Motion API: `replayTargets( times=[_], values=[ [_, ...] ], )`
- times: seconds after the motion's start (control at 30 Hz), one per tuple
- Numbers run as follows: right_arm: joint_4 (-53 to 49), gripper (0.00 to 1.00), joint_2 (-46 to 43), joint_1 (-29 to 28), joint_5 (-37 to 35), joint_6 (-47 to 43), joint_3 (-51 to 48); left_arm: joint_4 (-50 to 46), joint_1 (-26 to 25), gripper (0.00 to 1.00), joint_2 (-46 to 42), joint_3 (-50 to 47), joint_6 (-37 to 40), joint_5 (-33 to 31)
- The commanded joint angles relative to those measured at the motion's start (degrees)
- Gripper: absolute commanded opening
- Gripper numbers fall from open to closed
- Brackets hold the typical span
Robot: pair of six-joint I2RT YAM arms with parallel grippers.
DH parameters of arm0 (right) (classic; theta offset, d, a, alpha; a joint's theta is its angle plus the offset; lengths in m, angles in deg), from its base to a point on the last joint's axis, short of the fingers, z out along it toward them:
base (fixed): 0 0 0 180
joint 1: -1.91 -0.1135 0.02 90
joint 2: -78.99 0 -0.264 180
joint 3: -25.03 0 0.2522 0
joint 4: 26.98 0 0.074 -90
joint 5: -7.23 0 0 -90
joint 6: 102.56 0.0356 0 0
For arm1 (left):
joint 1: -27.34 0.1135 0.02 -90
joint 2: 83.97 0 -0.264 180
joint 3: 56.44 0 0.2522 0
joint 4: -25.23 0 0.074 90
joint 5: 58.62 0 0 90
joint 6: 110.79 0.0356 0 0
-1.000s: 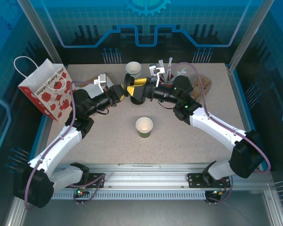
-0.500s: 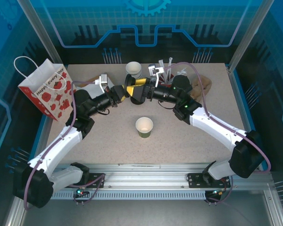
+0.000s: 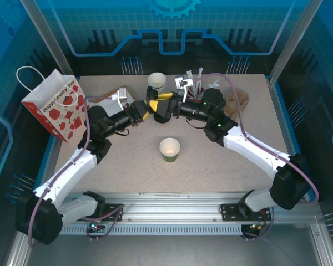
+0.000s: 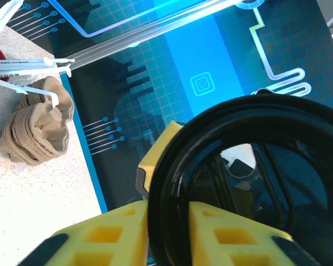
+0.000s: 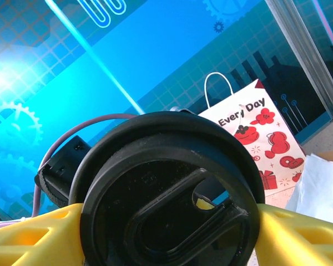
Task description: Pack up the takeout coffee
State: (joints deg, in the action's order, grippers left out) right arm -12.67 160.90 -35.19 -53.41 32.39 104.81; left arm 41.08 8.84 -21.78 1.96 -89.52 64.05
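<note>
Small olive-green paper cup (image 3: 170, 149) stands upright and lidless, mid-worktop. Its round black plastic lid (image 5: 166, 183) is up in the air beyond it, toward the far edge, between both grippers. Right gripper (image 5: 167, 230): fingers bear on opposite sides of the lid, so it's holding it. Left gripper (image 4: 169, 235): fingers straddle the rim, can't tell if clamped. Reads as the lidding step, lid passing arm to arm. Next needs one clean hold, lid level over the cup mouth, then press down. White paper bag with red print (image 3: 54, 105) stands at the far-left corner.

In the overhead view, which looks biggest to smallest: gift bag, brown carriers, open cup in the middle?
1. Gift bag
2. Brown carriers and open cup: about alike; an arm partly hides the carriers.
</note>
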Motion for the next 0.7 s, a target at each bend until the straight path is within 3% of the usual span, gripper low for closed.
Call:
replayTargets(
  times=[0.0, 0.27, 0.43, 0.67],
  values=[
    [-4.42, 0.66, -2.7, 2.45, -3.0, -0.49, -1.46, -0.14, -0.07, 0.35, -0.46, -1.28, 1.54, 0.1],
    [-12.02, 0.64, -6.84, 6.42, -4.35, -3.94, -6.03, -3.41, 1.87, 0.46, 1.63, -2.9, 4.59, -0.55],
    [-36.96, 0.62, -10.79, 5.75, -13.52, -19.17, -3.62, -17.42, 2.75, 0.52, 0.61, -0.32, 16.58, -2.72],
    [-62.47, 0.62, -9.01, -2.65, -29.26, -33.55, 1.9, -38.66, 3.4, 0.62, -1.54, 2.39, 36.9, -16.28]
  ],
)
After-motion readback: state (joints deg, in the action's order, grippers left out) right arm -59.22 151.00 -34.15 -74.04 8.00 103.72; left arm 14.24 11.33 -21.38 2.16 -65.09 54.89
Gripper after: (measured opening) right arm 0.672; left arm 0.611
